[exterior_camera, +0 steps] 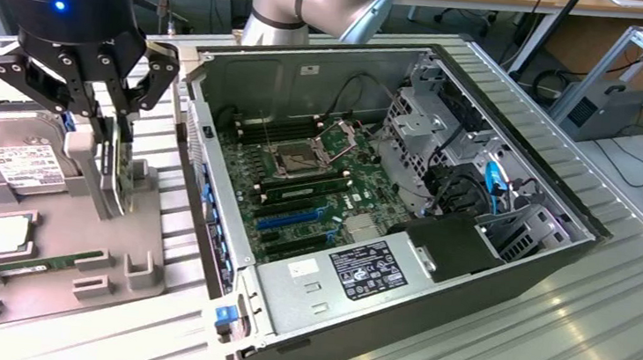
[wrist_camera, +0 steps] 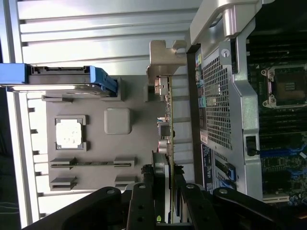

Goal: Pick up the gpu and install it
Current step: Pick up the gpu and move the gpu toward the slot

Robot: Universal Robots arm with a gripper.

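The gpu [exterior_camera: 122, 170] is a thin dark card standing on edge over the grey parts tray [exterior_camera: 62, 297], just outside the open computer case's [exterior_camera: 486, 311] wall. My gripper [exterior_camera: 115, 120] hangs straight above it, with a finger on each side of the card's upper edge, shut on it. In the wrist view the gpu [wrist_camera: 169, 120] shows edge-on, its silver bracket [wrist_camera: 163, 55] at the far end, and my gripper [wrist_camera: 164, 175] clamps the near end. Whether the card's lower edge still rests in its tray holder is hidden.
On the tray lie a hard drive [exterior_camera: 19, 160], a CPU [exterior_camera: 4, 236] and a green RAM stick [exterior_camera: 36, 263]. The case lies open with its motherboard [exterior_camera: 310, 183] and blue expansion slots [exterior_camera: 288, 221] exposed. The case's perforated rear wall [wrist_camera: 218, 105] stands right beside the card.
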